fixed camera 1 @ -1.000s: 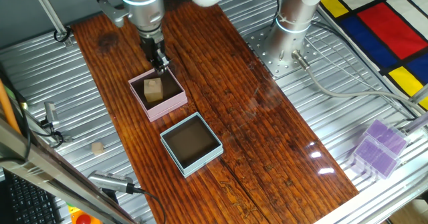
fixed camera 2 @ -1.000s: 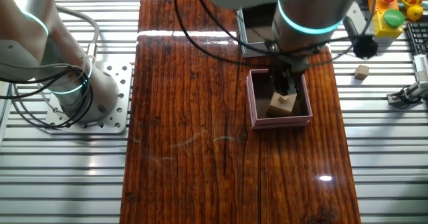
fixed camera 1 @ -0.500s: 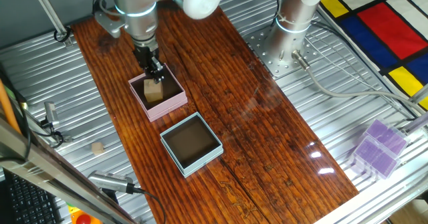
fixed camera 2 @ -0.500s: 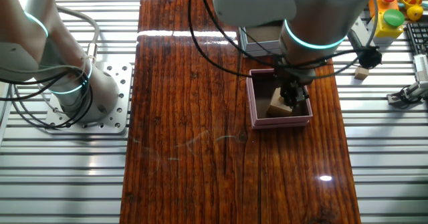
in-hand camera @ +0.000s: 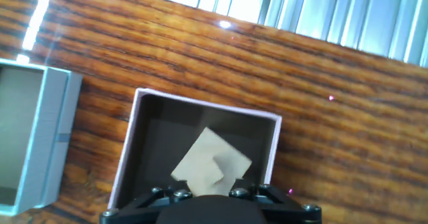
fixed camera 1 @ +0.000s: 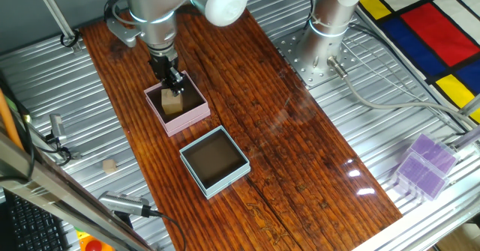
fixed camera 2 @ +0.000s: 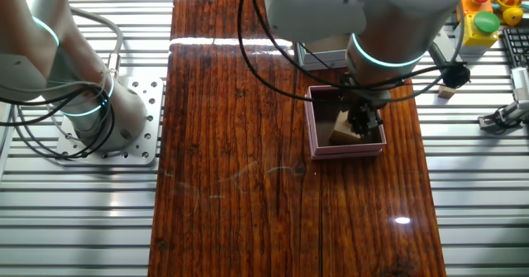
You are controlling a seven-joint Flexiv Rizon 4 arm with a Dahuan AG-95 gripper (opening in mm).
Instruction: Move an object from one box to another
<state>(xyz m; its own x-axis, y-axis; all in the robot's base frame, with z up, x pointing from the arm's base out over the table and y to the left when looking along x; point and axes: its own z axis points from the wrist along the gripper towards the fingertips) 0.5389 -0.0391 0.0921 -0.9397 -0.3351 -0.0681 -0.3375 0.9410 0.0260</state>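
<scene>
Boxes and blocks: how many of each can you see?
Small square boxes with low walls: 2, the pink box and the light blue box.
Light tan wooden cubes: 1, the cube inside the pink box.
Much smaller tan blocks: 1, the small block off the wooden board.
Total: 4.

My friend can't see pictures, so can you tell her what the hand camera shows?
A tan wooden cube sits tilted inside a pink box with a dark inside, right under the gripper, whose black base fills the bottom edge. A blue box lies to the left on the brown wooden table.
</scene>
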